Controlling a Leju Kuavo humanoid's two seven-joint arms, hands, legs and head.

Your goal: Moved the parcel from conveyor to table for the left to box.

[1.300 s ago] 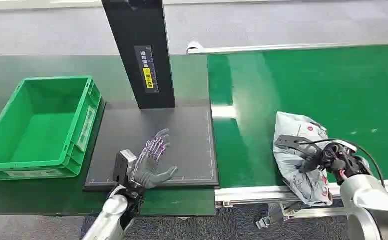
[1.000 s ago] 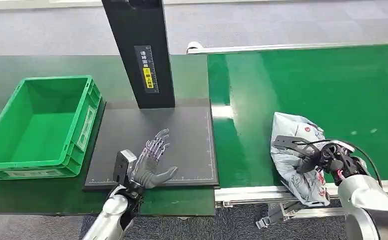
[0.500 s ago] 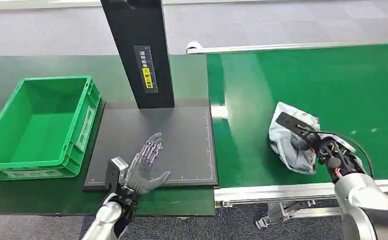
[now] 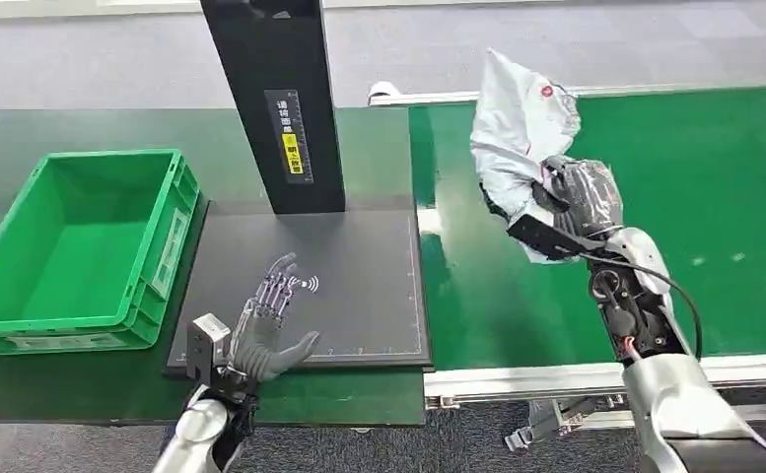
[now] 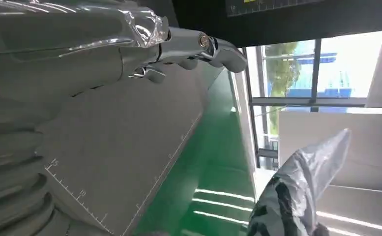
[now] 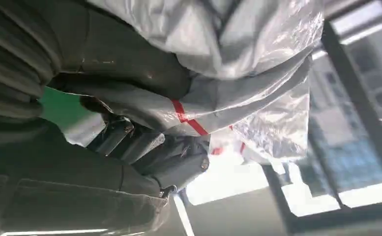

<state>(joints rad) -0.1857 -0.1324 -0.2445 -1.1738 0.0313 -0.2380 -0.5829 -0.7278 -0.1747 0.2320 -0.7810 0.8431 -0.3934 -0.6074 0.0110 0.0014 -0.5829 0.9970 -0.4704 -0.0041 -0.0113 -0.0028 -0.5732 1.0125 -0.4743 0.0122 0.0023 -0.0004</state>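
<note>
While the right hand (image 4: 578, 202) is clutching the crumpled parcel (image 4: 519, 128) above the conveyor (image 4: 714, 197), loose plastic is risking slipping out.

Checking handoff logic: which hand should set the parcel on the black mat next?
Right. The right hand already grips the parcel, lifted above the conveyor. The left hand hovers open above the black mat.

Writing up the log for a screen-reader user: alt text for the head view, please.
The right hand holds a grey plastic parcel raised above the green conveyor belt. The left hand hovers open-palmed above a black mat, beside an empty green crate.
</note>
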